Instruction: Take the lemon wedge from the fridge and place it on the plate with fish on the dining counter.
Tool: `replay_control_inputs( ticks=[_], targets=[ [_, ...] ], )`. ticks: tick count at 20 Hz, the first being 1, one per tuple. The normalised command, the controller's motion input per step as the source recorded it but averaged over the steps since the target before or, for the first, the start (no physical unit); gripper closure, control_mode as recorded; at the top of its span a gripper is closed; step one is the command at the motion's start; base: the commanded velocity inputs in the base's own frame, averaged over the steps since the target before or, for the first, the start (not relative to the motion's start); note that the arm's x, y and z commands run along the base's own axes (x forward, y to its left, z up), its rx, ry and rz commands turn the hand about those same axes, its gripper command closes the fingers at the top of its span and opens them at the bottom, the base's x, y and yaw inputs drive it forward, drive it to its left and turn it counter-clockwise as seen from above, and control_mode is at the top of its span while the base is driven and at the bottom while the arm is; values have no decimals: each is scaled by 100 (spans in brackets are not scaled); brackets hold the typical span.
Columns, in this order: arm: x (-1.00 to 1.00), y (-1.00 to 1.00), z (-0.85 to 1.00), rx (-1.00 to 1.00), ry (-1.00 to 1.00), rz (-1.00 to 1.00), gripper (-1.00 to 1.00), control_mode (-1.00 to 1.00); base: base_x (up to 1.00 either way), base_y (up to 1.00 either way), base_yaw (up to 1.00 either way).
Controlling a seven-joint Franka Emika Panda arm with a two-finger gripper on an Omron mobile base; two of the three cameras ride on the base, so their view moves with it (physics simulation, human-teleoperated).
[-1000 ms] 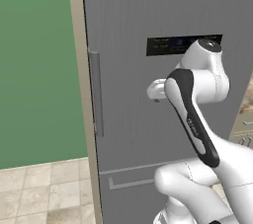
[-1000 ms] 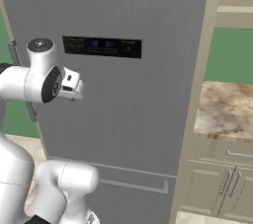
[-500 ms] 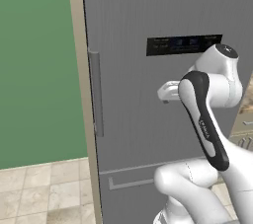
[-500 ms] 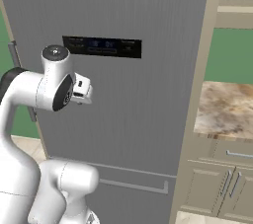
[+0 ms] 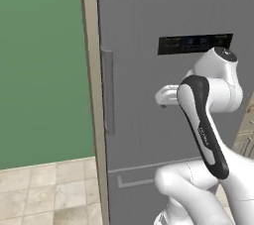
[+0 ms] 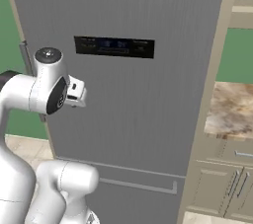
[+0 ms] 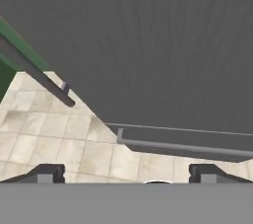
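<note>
The fridge [image 5: 163, 16] is a tall grey brushed-metal unit whose door is shut, with a black display panel [image 5: 195, 43] and a long vertical bar handle [image 5: 107, 92] at its left edge. My gripper [image 7: 126, 176] hovers in front of the door below the panel, to the right of the handle and apart from it. Its jaws are open with nothing between them. In the hand view the handle [image 7: 37, 72] runs at the upper left, and both fingertips [image 7: 47, 172] stand wide apart. The lemon wedge, the plate with fish and the dining counter are out of view.
A lower drawer front with a horizontal bar handle [image 7: 183, 145] sits under the door. Right of the fridge stand beige cabinets [image 6: 222, 188] under a marbled top [image 6: 232, 109]. A green wall [image 5: 44, 65] and tiled floor [image 5: 44, 189] lie to the left.
The arm's wrist has swung a little to the right in the left base view and the hand has dipped slightly. The jaws stay open and the fridge door stays shut.
</note>
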Motion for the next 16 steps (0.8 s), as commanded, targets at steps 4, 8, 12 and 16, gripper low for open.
replay_control_inputs(
  ticks=[4, 8, 12, 16],
  targets=[
    [0, 0, 0, 0, 0, 0, -100, 100, -37, 93, 0],
    [0, 0, 0, 0, 0, 0, -100, 100, -42, 50, -14],
    [0, 0, 0, 0, 0, 0, -100, 100, -84, -7, -16],
    [0, 0, 0, 0, 0, 0, -100, 100, -76, -31, -11]
  ],
)
